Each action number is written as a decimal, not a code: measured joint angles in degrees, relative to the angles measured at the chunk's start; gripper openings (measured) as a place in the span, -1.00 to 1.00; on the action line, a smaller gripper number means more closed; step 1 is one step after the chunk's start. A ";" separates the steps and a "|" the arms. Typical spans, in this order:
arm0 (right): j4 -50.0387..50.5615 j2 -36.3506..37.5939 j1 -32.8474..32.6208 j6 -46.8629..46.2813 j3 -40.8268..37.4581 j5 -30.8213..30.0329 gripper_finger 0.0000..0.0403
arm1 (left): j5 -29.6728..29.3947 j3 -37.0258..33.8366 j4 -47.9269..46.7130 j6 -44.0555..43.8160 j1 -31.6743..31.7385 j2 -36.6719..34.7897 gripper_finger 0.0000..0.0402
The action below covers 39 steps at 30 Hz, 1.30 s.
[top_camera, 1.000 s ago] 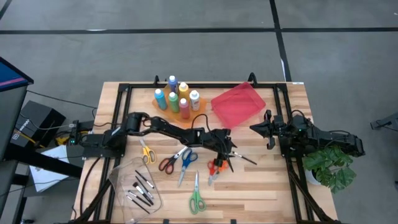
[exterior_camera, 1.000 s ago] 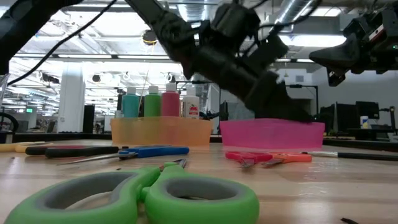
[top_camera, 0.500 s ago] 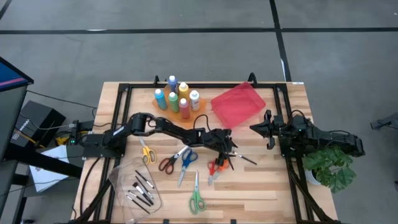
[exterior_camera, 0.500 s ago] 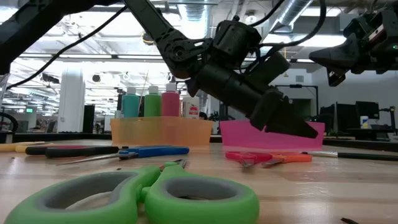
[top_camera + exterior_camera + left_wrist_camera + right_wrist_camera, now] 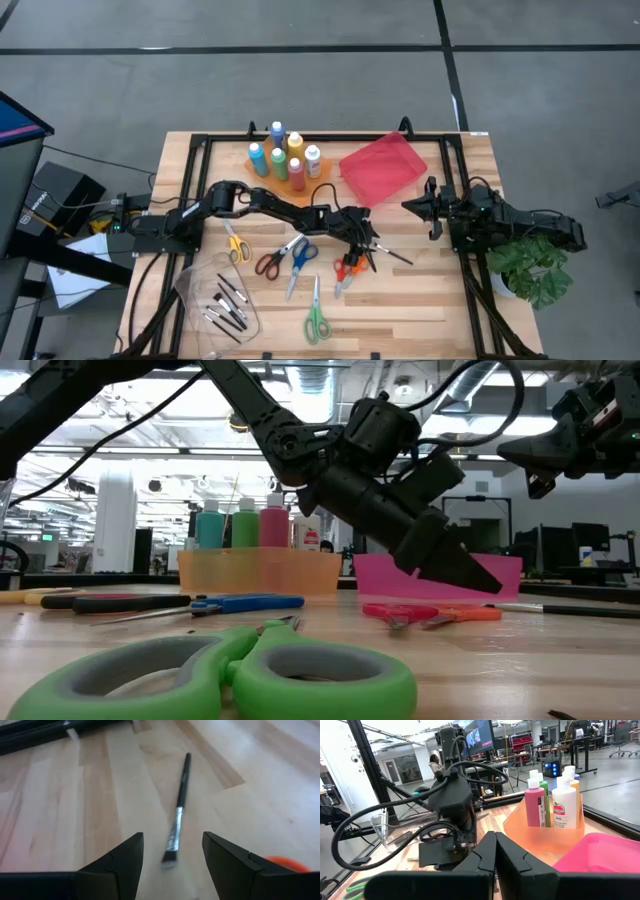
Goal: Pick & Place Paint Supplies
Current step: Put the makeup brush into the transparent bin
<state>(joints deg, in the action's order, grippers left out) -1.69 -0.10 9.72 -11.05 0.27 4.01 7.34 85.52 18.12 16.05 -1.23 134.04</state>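
The left arm stretches from nine o'clock toward the table's middle, wrist pitched down — its left gripper (image 5: 369,252) hangs low over the wood, fingers (image 5: 125,857) spread apart. The right arm waits at three o'clock, raised, its right gripper (image 5: 408,206) pointing toward nine with fingers pressed together.

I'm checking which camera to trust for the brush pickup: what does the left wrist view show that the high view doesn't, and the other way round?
Only the left wrist view shows the brush up close, ferrule and bristle tip between the left pincer's open fingers, lying flat on the wood.

Only the high view shows the layout: paint bottles in the orange tray, the pink tray, scissors, brushes in the clear tray, and the right pincer waiting apart.

Both show the loose brush and the wooden table.
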 joint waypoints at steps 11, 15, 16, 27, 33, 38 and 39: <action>0.02 -0.02 -0.01 0.00 0.01 0.00 -1.00 | 1.12 0.00 -0.67 -2.34 0.34 0.02 -0.02; 0.01 0.00 -0.01 0.00 -0.01 0.00 -1.00 | 1.27 -0.04 -0.14 -2.57 0.28 1.80 -0.02; 0.07 -0.02 0.02 0.00 -0.01 -0.02 -1.00 | 1.28 0.40 0.48 -2.52 0.30 2.37 -0.02; 0.16 -0.01 -0.01 0.00 0.01 0.00 -1.00 | 1.30 0.55 -0.32 -3.02 0.30 2.29 -0.32; 0.11 0.01 0.00 0.00 0.01 0.00 -1.00 | 1.61 0.55 -1.07 -3.31 0.27 2.21 -0.70; 0.04 -0.02 -0.01 0.00 0.01 0.00 -1.00 | 1.32 0.55 -1.04 -3.43 0.27 2.21 -0.96; 0.00 0.01 0.00 0.00 0.01 0.00 -1.00 | 1.13 0.55 -1.06 -3.43 0.27 2.21 -0.97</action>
<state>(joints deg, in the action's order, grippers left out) -1.69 -0.10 9.72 -11.05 0.27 4.01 8.46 86.06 17.06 12.62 -0.95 136.25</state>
